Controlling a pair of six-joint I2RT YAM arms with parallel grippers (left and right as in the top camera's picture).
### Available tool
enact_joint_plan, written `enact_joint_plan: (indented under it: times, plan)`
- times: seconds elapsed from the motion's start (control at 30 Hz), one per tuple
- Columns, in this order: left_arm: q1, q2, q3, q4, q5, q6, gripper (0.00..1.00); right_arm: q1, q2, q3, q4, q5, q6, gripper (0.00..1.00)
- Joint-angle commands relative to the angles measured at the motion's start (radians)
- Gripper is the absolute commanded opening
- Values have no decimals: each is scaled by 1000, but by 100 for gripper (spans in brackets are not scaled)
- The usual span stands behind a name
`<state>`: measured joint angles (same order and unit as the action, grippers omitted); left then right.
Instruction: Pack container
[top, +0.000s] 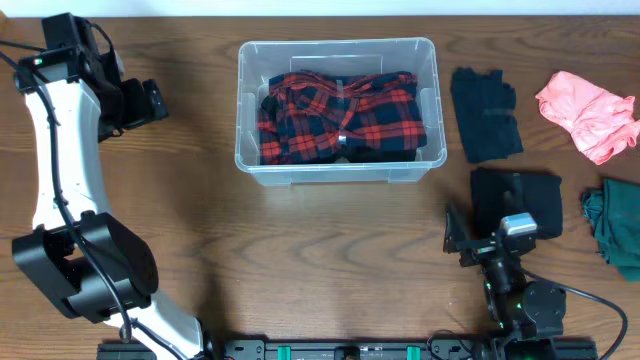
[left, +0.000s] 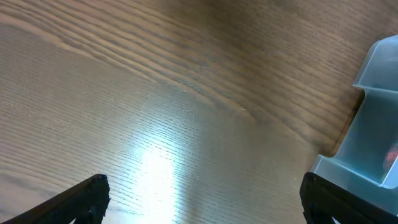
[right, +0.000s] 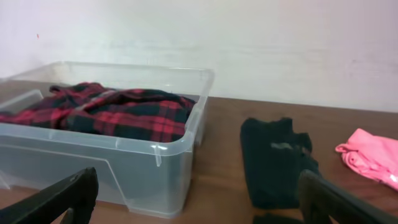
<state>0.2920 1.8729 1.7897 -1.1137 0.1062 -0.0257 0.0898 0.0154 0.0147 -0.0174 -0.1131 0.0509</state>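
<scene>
The clear container (top: 338, 172) stands at the table's back middle with a red and black plaid shirt (top: 340, 116) inside. It also shows in the right wrist view (right: 155, 180) and its corner shows in the left wrist view (left: 373, 124). My left gripper (top: 150, 100) is open and empty, to the left of the container, over bare table (left: 199, 205). My right gripper (top: 490, 235) is open and empty (right: 199, 199), held well above the table's front right, beside a black folded garment (top: 525, 200).
To the container's right lie a dark garment (top: 485, 115), a pink cloth (top: 590, 115) and a dark green cloth (top: 618, 228) at the right edge. The dark garment (right: 273, 162) and pink cloth (right: 367, 158) also show in the right wrist view.
</scene>
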Motion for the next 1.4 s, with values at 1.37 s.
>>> enact_joint_plan:
  times: [1.37]
  plan:
    - [1, -1, -6, 0, 14, 2, 98, -481, 1538, 1259, -531, -423, -118, 99]
